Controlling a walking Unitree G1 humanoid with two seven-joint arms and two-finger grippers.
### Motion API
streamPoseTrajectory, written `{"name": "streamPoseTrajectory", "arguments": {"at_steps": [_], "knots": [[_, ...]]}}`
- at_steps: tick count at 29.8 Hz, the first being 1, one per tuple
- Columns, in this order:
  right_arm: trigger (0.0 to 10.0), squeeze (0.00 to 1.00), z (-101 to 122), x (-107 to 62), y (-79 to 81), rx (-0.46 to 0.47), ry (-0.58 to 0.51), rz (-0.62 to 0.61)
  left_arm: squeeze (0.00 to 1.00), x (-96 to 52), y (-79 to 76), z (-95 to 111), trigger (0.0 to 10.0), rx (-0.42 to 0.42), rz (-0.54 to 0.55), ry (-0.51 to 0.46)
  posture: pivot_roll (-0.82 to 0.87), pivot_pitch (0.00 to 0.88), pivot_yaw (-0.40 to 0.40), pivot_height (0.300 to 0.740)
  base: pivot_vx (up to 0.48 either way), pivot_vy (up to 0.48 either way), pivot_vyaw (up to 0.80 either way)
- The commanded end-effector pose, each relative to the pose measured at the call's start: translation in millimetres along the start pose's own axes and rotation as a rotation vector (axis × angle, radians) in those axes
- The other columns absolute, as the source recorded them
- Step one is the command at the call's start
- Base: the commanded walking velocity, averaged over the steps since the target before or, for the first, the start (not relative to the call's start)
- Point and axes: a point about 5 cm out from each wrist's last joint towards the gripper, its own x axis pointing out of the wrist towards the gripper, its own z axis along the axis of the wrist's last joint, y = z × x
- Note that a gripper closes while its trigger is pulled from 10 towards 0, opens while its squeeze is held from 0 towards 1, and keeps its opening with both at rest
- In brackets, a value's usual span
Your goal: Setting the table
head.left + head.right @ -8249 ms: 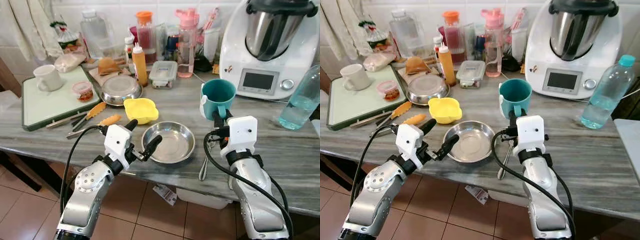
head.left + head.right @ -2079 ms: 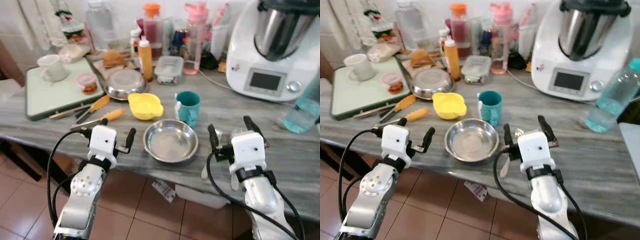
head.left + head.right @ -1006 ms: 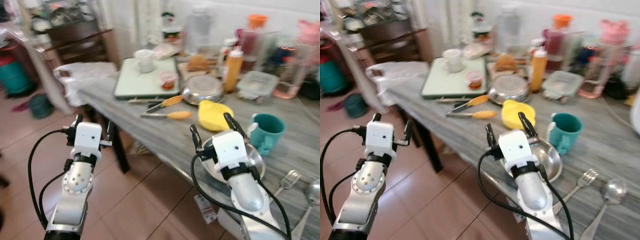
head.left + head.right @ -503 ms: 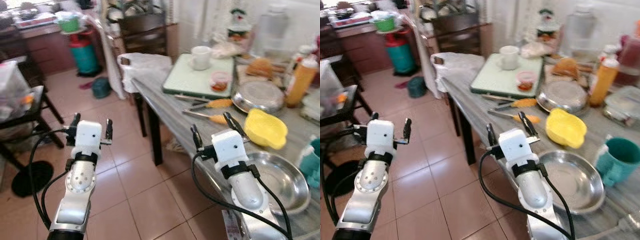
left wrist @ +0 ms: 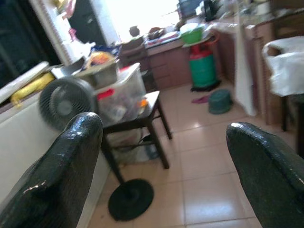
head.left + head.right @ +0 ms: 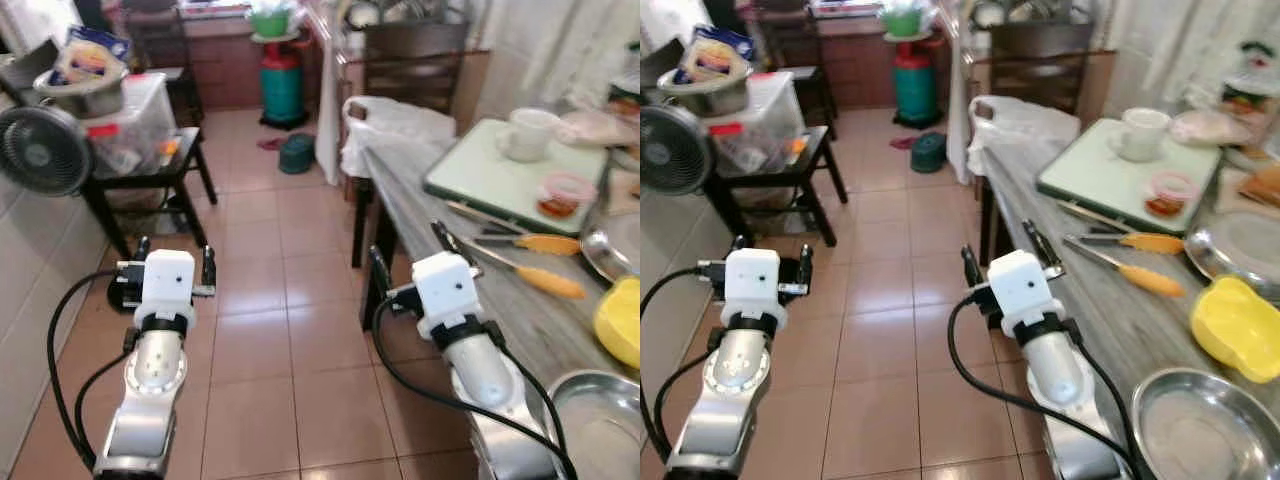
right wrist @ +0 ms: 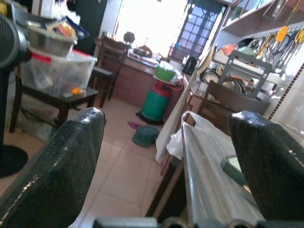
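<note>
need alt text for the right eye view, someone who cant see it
Two silver robot arms reach over a tiled kitchen floor, the left gripper and right gripper both open and empty. On the right, a grey table holds a steel bowl, a yellow dish, tongs and a green tray with a white mug.

Right hand [image 7: 166,156] fingers spread; grey table [image 7: 209,185] ahead, green cylinder [image 7: 155,102] beyond.
</note>
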Motion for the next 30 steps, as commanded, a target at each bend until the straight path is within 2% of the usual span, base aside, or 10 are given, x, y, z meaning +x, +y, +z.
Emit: {"name": "streamPoseTrajectory", "arguments": {"at_steps": [1,7,8,10,15,30], "knots": [[10.0,0.83,-4.2,-0.6,-5.1,-0.003,0.016,-0.007,0.00,1.8,-1.8,4.2,10.0,-0.005,-0.008,-0.009,0.02,0.000,0.000,0.740,0.000,0.000,0.00],[10.0,0.79,-4.5,0.1,-3.5,0.004,0.013,-0.015,0.00,2.7,-3.7,4.2,10.0,0.002,-0.021,-0.008,0.02,0.000,0.012,0.740,0.000,0.000,0.00],[10.0,0.71,-4.7,-0.9,-3.1,0.006,0.014,-0.018,0.00,3.0,-4.0,4.3,10.0,0.002,-0.023,-0.007,0.01,0.000,0.016,0.740,0.000,0.000,0.00],[10.0,0.68,-5.5,-2.6,-3.1,0.009,0.018,-0.024,0.00,3.3,-4.4,4.6,10.0,0.002,-0.026,-0.005,0.01,0.000,0.020,0.740,0.000,0.000,0.00],[10.0,0.68,-6.5,-3.8,-3.9,0.010,0.021,-0.033,0.00,4.3,-5.3,4.3,10.0,0.007,-0.035,0.000,0.01,0.000,0.027,0.740,0.000,0.269,0.00],[10.0,0.67,-7.2,-4.4,-4.7,0.007,0.026,-0.041,0.00,5.2,-7.3,4.3,10.0,0.018,-0.048,0.007,0.00,0.000,0.034,0.740,0.000,0.480,0.00]]}}
